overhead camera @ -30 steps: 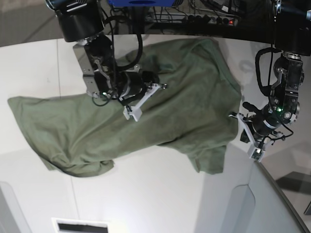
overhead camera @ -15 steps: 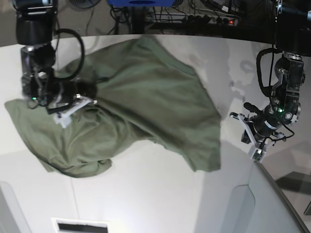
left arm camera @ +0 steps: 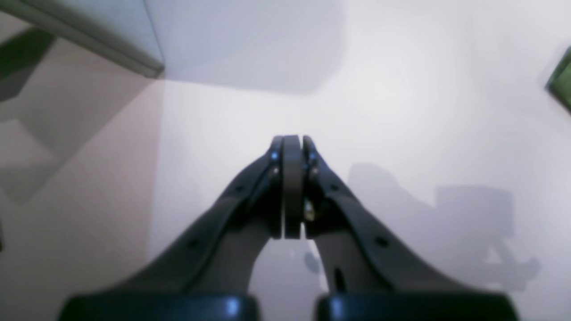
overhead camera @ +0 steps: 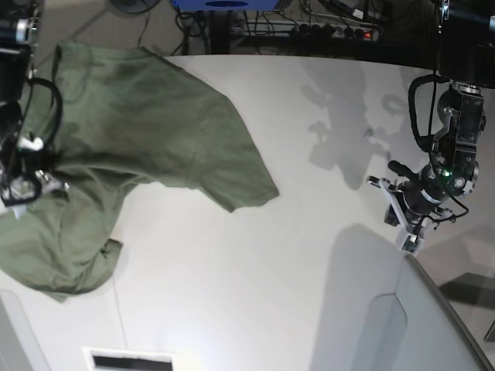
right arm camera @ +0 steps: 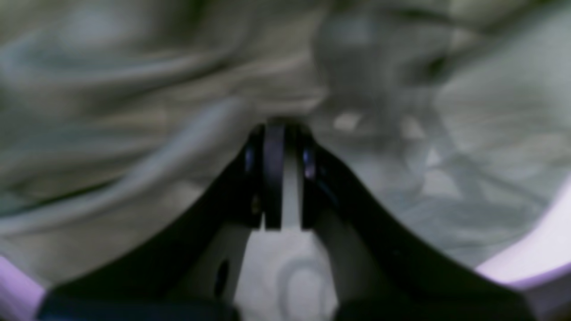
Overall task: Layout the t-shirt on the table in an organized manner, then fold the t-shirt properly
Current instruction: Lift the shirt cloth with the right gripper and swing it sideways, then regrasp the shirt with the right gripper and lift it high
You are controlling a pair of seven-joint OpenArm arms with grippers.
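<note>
T-shirt [overhead camera: 147, 124] hangs pinched in right gripper [overhead camera: 31, 185] at table [overhead camera: 294, 270] edge.

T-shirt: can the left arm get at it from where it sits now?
Probably not without a long reach. The left gripper hangs shut at the table edge, while the t-shirt lies bunched at the opposite side, pinched by the right gripper. Nothing blocks the way.

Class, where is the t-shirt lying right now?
In the base view, the t-shirt lies bunched at the table's left side, by the right pincer.

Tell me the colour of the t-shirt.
Plain olive green, no pattern. The t-shirt shows best in the base view.
</note>
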